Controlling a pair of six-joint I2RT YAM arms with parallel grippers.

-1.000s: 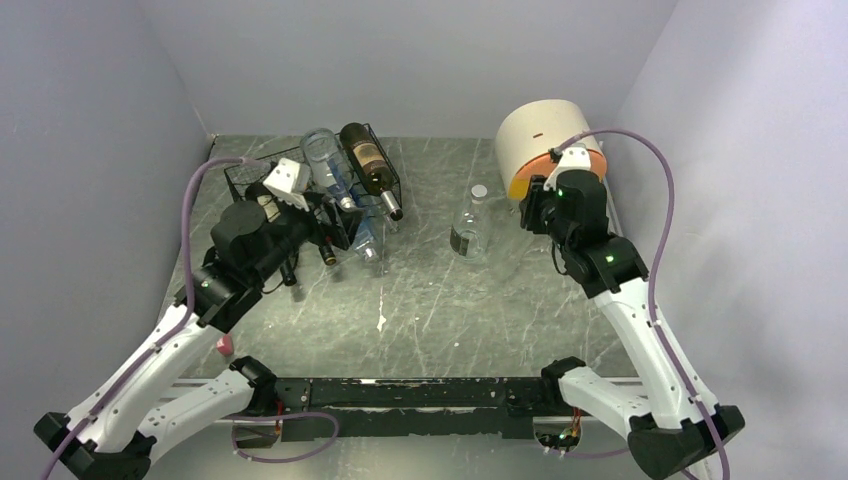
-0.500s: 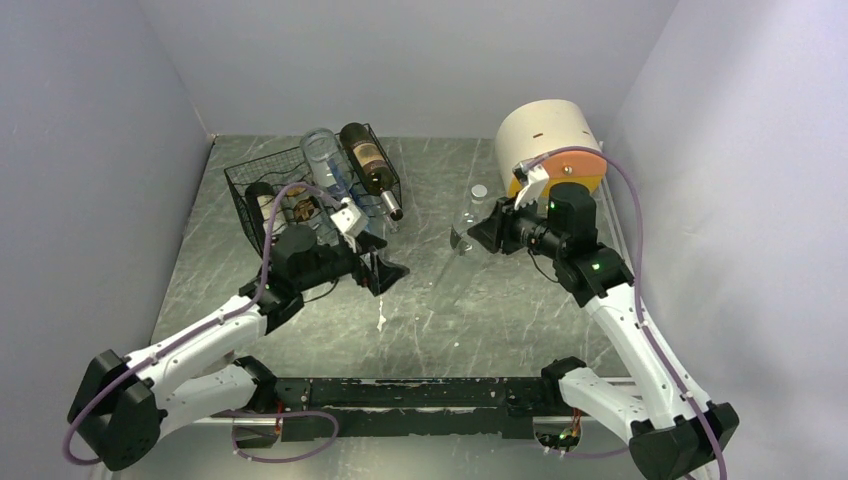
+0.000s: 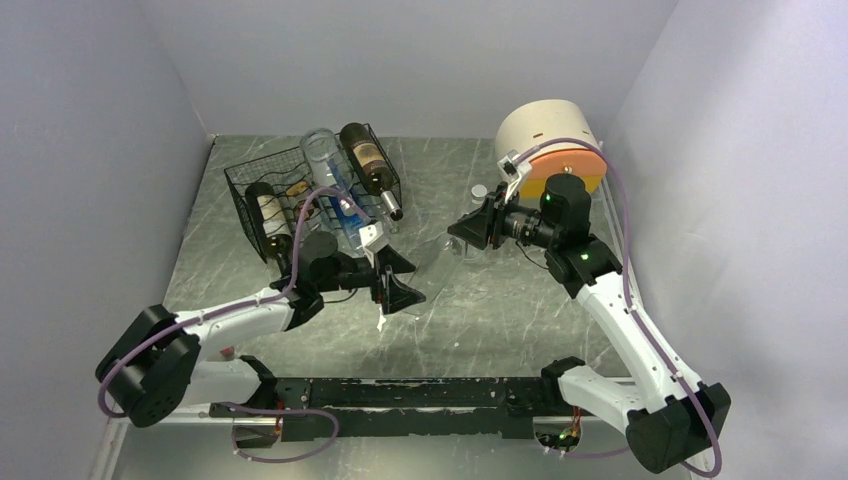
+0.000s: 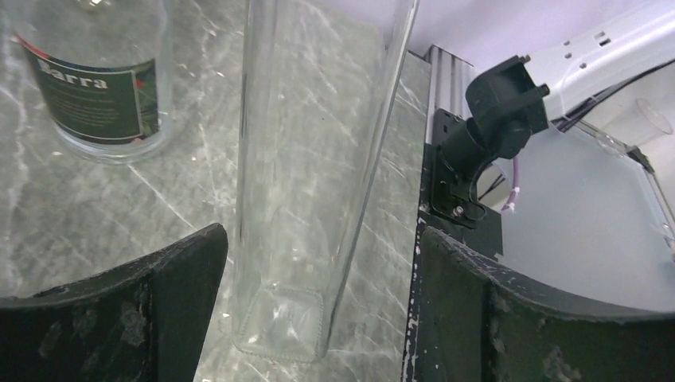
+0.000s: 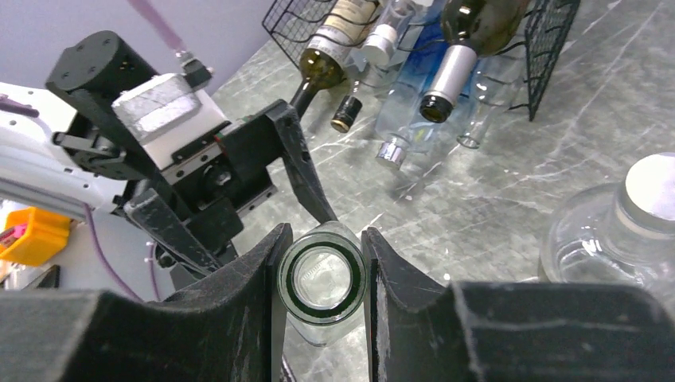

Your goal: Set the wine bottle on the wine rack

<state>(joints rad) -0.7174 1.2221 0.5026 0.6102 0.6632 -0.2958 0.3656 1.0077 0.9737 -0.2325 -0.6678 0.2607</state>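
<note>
A clear, uncapped wine bottle [image 5: 321, 280] with a square base [image 4: 280, 318] is tilted in the middle of the table. My right gripper [image 5: 324, 235] is shut on its neck, just below the mouth; it also shows in the top view [image 3: 458, 232]. My left gripper [image 4: 318, 243] is open, with one jaw on each side of the bottle's lower body and not touching it; it also shows in the top view [image 3: 408, 277]. The black wire wine rack [image 3: 250, 180] stands at the back left and holds several bottles [image 3: 365, 160].
A second clear bottle [image 4: 102, 95] with a dark label and a silver cap [image 5: 657, 185] stands just behind my right gripper. A cream-and-orange drum-shaped box [image 3: 545, 140] sits at the back right. Grey walls close in three sides.
My left arm has swung from the rack to the table's middle, its gripper open. My right gripper has moved left from the drum box and now holds the clear bottle's neck.
</note>
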